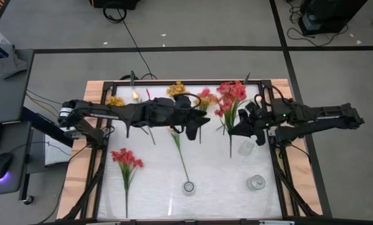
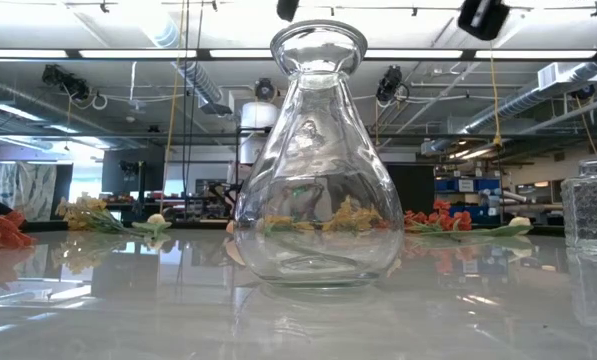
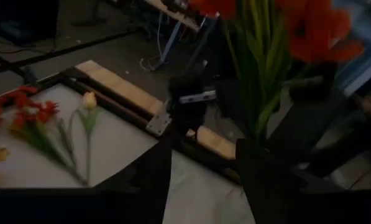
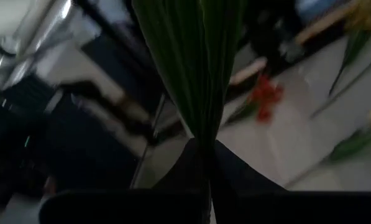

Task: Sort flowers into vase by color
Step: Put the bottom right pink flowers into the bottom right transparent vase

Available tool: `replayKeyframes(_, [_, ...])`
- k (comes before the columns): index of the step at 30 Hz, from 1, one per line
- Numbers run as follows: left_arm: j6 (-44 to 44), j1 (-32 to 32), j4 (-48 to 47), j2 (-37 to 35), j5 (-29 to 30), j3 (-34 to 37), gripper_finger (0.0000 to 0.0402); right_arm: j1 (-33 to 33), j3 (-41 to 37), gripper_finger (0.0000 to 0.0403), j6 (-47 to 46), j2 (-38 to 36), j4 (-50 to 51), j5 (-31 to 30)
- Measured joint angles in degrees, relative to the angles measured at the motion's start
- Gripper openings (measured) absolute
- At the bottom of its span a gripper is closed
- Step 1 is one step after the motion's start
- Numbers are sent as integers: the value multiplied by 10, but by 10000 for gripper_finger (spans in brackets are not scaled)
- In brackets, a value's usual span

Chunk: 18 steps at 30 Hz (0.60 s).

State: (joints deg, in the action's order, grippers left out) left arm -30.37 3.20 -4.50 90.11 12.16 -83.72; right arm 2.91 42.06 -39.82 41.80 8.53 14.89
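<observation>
Our right gripper sits at about three o'clock from the table's centre, its fingers clamped together on the green stem of a red flower cluster; in the right wrist view the leaves rise straight out of the closed fingertips. Our left gripper reaches in from nine o'clock to just past the centre, and its fingers stand apart with nothing between them; the red cluster shows just ahead of it in the left wrist view.

Along the twelve o'clock edge of the table we see a yellow-orange cluster, a second yellow one toward ten o'clock, and a pale peach bud between them. Another red cluster lies flat at about eight o'clock. A slim green stem runs from the centre toward six o'clock, ending near a clear glass vase. A second glass vase stands at about five o'clock, and a third glass vessel is just beside the right gripper.
</observation>
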Motion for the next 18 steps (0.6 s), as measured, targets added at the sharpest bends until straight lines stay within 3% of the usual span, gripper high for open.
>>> replayKeyframes(8, [-1,25,-106,-29,0,0,187,53,0,15,11,-87,77,44])
replayKeyframes(18, [-5,66,-180,-28,7,0,188,146,0,14,113,-206,102,-50])
